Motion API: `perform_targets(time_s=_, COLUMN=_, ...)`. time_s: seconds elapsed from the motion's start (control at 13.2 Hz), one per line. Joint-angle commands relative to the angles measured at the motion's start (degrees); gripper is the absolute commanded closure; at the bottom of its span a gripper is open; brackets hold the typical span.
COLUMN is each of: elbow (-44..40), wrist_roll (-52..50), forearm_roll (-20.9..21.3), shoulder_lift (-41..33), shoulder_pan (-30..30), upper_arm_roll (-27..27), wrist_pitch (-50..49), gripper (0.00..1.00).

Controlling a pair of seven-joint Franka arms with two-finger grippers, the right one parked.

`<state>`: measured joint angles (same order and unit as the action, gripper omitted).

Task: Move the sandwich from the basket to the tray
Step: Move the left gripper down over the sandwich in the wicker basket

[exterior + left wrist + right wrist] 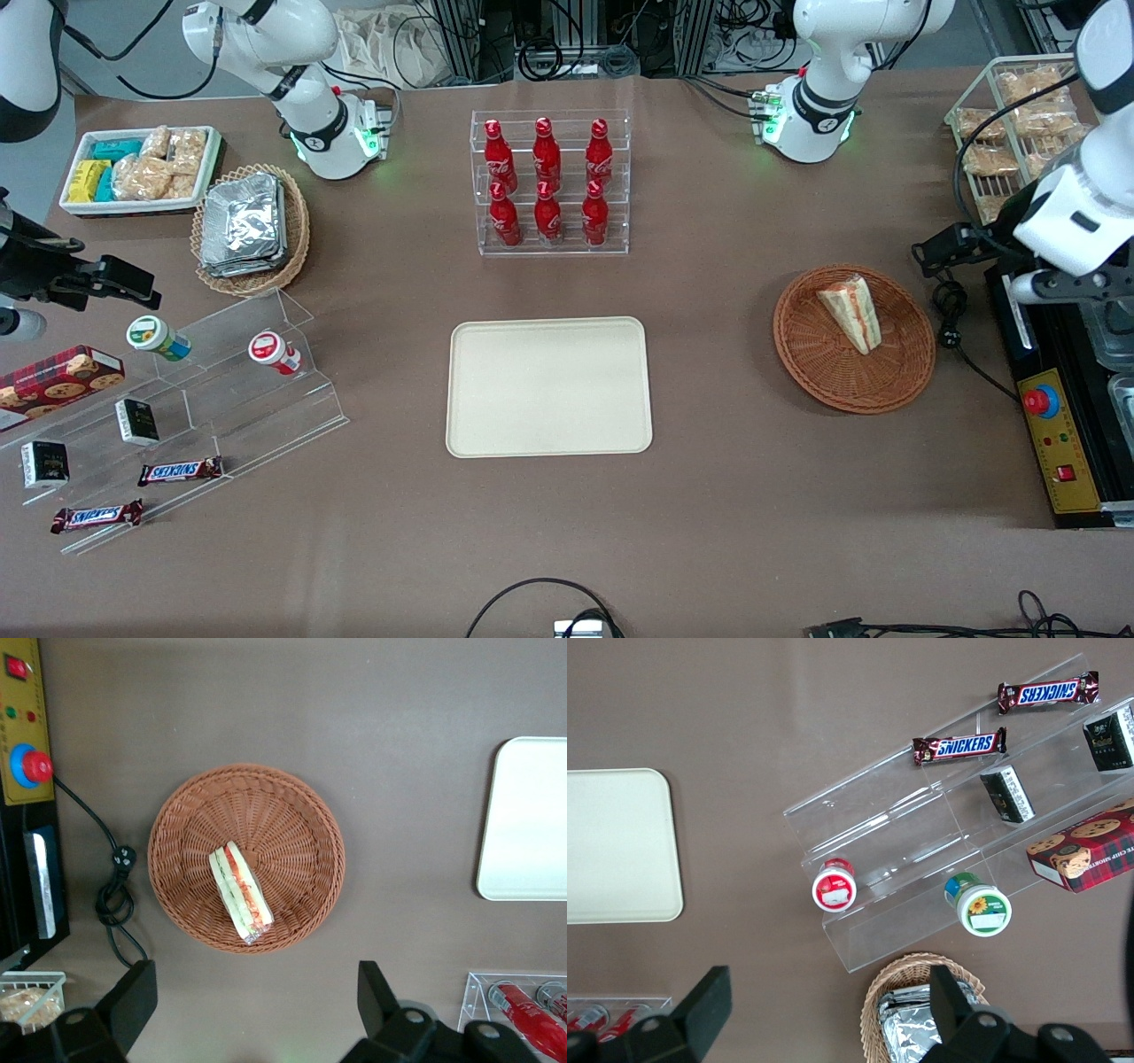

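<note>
Your gripper (pixel 252 1014) hangs wide open, empty; drop onto the sandwich (pixel 239 892) lying toward six o'clock in the basket (pixel 190 806).

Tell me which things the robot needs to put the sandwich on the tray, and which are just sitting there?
Needed:
- sandwich, lying in the basket
- basket
- tray, nothing on it
- gripper, open, up above the basket

Just sitting there:
- cola bottles in a clear rack
- Snickers bars on the clear steps
- foil containers in the lighter basket
- cookie box
</note>
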<state>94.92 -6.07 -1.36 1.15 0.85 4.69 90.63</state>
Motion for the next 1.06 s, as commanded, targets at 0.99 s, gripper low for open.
perform_targets(time_s=0.99, elbow=40.67, wrist_roll=-14.49, forearm_roll=1.09, shoulder_lift=-9.06, shoulder_pan=-0.33, upper_arm_roll=-0.03, wrist_pitch=35.30, gripper=0.00)
